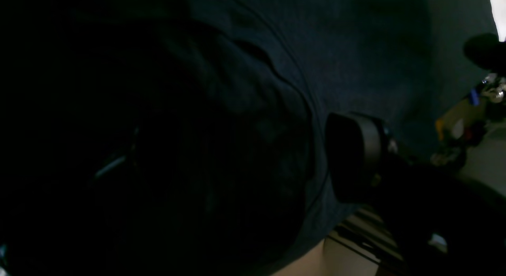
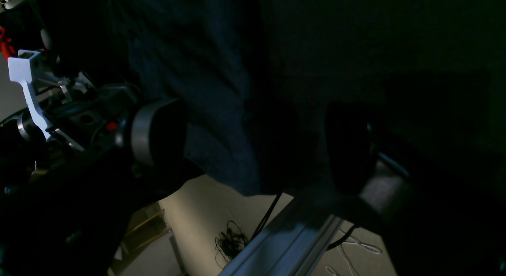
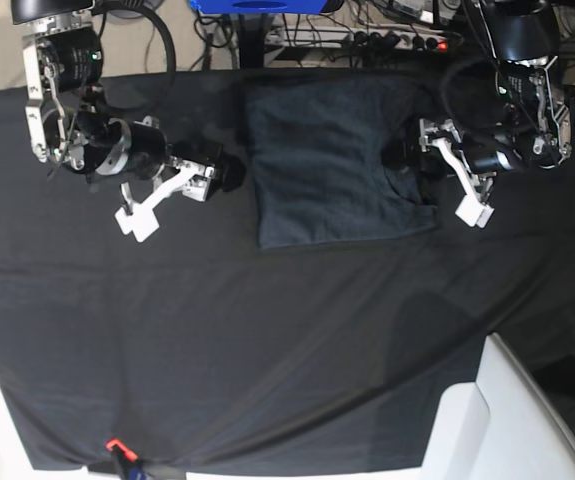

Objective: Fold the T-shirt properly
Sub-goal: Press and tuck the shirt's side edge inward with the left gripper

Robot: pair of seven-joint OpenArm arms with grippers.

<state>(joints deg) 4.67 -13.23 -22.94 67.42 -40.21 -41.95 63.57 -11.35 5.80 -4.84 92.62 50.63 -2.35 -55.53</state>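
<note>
The T-shirt (image 3: 332,165) lies folded into a rough square on the black tablecloth (image 3: 267,330), up near 12 o'clock of the table. The left gripper (image 3: 404,165) sits at the shirt's 3 o'clock edge with its jaws wide. The right gripper (image 3: 229,170) waits just beside the shirt's 9 o'clock edge, jaws wide, holding nothing

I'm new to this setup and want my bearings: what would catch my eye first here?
The T-shirt, folded into a rough rectangle, lies on the black tablecloth near the far edge. The two grippers flank it, both open: the left gripper at one side edge, the right gripper just off the other. White chair backs stand out at the near edge.
</note>
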